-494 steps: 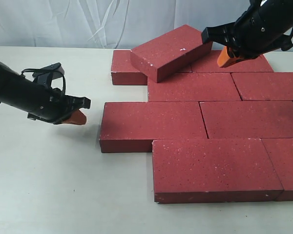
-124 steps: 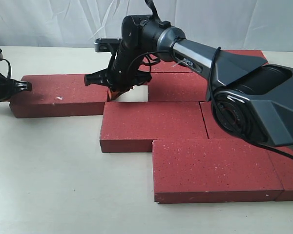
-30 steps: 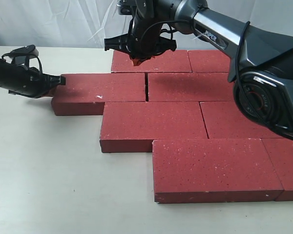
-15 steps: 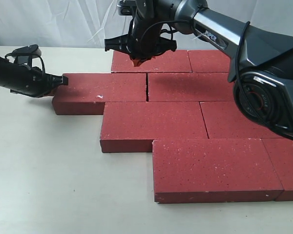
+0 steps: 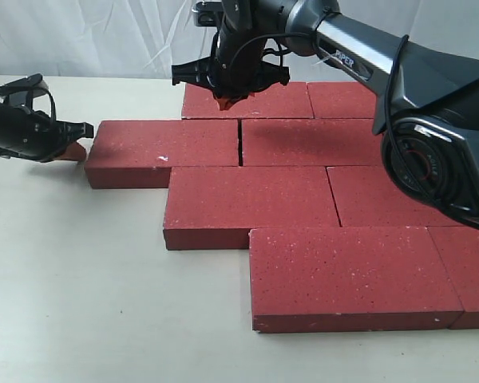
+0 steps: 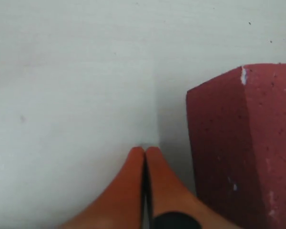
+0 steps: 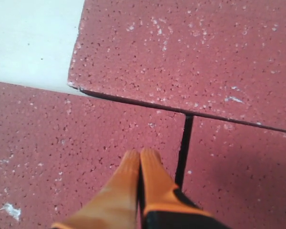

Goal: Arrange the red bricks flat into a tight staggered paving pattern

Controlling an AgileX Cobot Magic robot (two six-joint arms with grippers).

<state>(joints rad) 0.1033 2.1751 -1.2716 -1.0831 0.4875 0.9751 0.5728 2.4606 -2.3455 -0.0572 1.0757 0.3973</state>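
left end effector (image 5: 73, 151) low on a near-level arm, pinched closed, empty, just beside the short end of second-row brick (image 5: 164, 144). right end effector (image 5: 223, 101) on arm reaching across, closed, empty, over back row. red bricks (image 5: 251, 203) flat on worktop (image 5: 80, 287), long axes left-right, staggered.

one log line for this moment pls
left gripper: shut, low beside end of leftmost brick, apart | right gripper: shut, above seam | red bricks: all flat, staggered, thin gap at seam
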